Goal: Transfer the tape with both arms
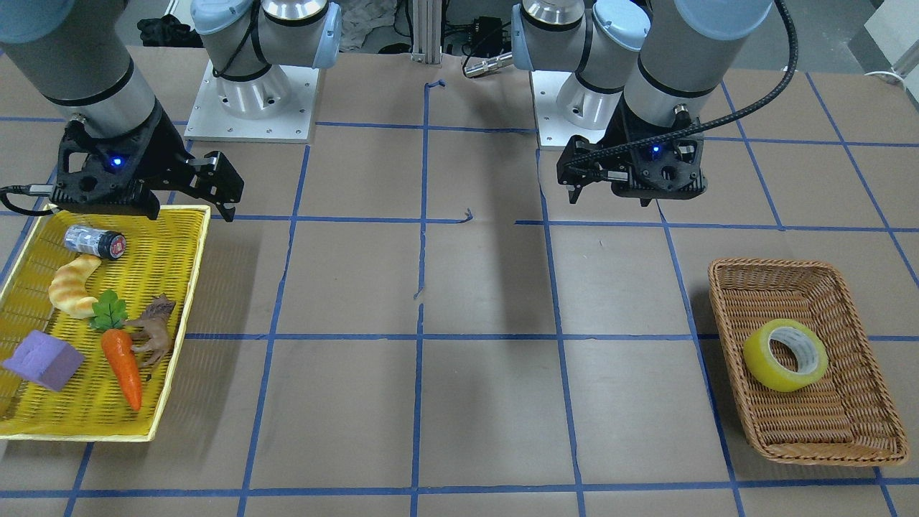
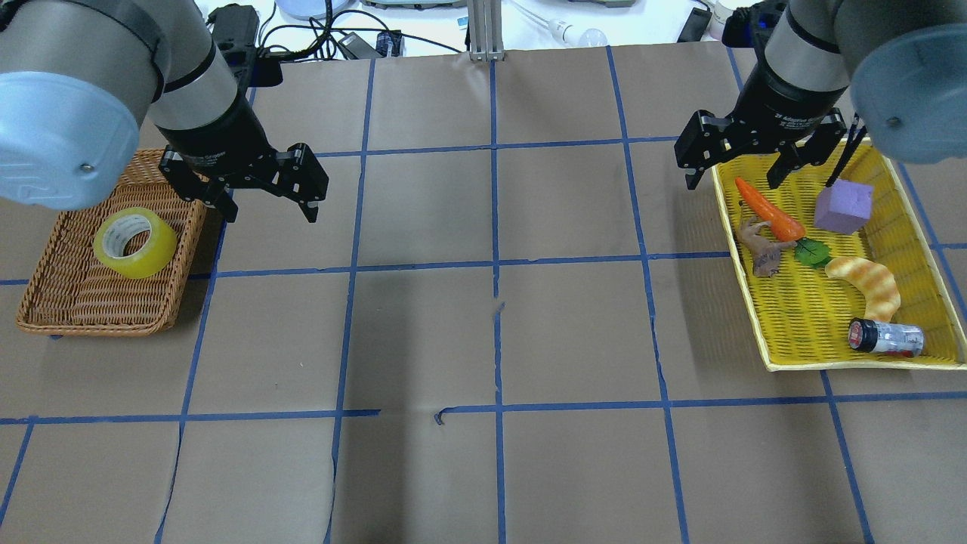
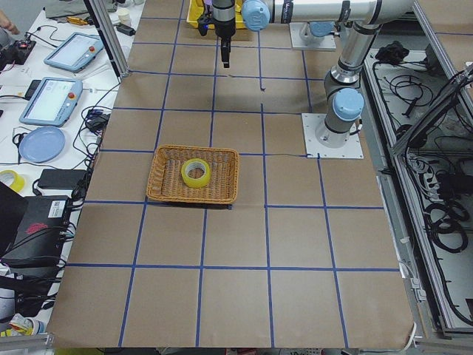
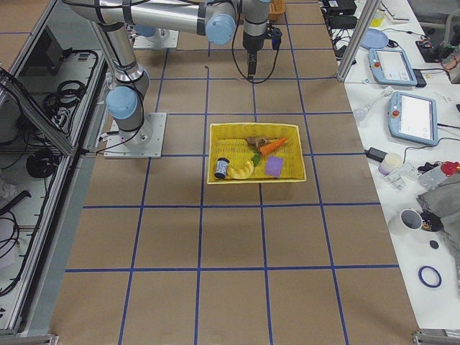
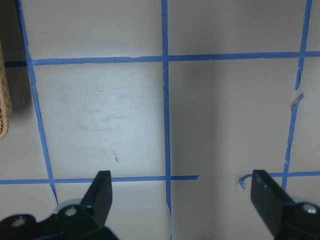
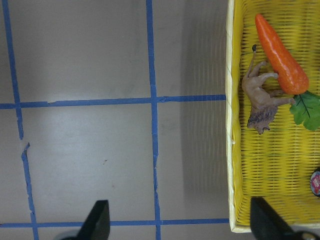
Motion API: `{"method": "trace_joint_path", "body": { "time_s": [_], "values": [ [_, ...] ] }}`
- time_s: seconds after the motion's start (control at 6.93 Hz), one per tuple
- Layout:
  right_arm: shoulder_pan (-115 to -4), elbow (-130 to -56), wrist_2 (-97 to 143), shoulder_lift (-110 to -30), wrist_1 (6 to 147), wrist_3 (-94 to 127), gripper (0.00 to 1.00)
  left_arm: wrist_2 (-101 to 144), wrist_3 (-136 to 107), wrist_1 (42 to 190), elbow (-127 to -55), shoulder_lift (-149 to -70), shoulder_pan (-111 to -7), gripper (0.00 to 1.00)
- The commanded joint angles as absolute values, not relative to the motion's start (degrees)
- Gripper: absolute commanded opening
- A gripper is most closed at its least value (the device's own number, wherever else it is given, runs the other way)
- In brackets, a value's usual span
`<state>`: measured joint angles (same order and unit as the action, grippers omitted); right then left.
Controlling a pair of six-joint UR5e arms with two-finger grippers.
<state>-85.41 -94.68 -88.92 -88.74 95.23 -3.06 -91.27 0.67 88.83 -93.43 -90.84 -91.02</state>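
Note:
The yellow tape roll lies in a brown wicker basket. It also shows in the overhead view and the left side view. My left gripper hovers open and empty beside the basket's far inner corner, over bare table. It also shows in the front view and its wrist view, where only the basket's edge shows. My right gripper hangs open and empty over the far inner corner of a yellow tray. It also shows in the front view.
The yellow tray holds a carrot, a toy animal, a croissant, a purple block and a small can. Blue tape lines grid the brown table. The arm bases stand at the robot's edge.

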Motion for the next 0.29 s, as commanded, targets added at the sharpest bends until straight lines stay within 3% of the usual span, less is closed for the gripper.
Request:
{"method": "trace_joint_path", "body": {
  "time_s": [0.0,0.14],
  "values": [
    [-85.34,-94.22,-88.68,-89.21,95.1,-3.16,1.0,-91.23,0.79,88.86,-93.43,-91.05,-90.97,1.0],
    [-85.52,-94.04,-88.51,-89.3,95.27,-3.16,1.0,-90.8,0.79,88.86,-93.51,-91.05,-90.97,1.0]
  ]
}}
